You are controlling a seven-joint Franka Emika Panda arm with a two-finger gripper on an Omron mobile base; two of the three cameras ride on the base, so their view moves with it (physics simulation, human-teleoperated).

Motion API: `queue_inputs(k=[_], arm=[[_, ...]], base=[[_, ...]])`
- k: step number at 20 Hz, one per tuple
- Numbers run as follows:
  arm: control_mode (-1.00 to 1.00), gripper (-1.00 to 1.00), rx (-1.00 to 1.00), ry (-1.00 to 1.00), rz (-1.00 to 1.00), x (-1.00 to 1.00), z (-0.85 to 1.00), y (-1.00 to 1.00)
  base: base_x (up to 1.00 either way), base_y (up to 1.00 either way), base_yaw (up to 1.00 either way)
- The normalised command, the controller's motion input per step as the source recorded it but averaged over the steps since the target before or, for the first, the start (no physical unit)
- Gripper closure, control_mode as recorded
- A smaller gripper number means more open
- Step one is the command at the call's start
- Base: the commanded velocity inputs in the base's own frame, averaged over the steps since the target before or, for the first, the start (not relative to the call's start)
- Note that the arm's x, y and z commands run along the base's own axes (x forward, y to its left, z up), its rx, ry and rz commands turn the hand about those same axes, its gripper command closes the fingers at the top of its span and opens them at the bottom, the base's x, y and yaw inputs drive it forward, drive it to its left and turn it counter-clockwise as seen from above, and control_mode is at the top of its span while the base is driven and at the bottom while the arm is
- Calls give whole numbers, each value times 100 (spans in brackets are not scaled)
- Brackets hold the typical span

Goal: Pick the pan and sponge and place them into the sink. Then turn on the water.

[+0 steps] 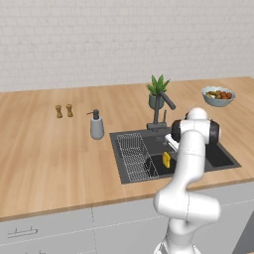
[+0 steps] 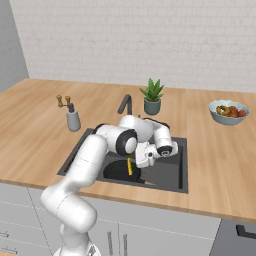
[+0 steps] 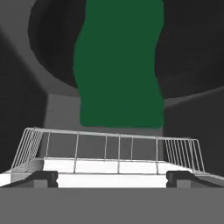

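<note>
— Hand view: the two-finger gripper [image 3: 112,177] has its fingers spread wide, empty, beside the small green-sided yellow sponge [image 3: 119,65].

— It stands on edge in the round black frying pan [image 3: 183,48], inside the dark grey recessed sink [image 1: 225,159], beside the wire rack [image 1: 135,156].

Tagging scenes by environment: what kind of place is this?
A simulated kitchen: a dark grey recessed sink with a wire dish rack, set in a long light-wood countertop against a white brick wall.
</note>
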Motion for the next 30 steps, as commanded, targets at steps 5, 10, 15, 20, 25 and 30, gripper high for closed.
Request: queue_inputs(k=[5,10,15,20,25,30], arm=[[-100,-100,0,1,-15,-10,71,-6],[-100,-100,0,2,-25,-9,15,-22],[-100,-100,0,0,-28,-1,26,-3],[-100,-100,0,-2,-19,0,62,-6],[-100,-100,0,-7,-9,0,43,-2],[-100,-100,1,-21,-6,0,12,-3]], base=[[0,0,0],[0,0,0],[0,0,0],[0,0,0],[0,0,0],[0,0,0]])
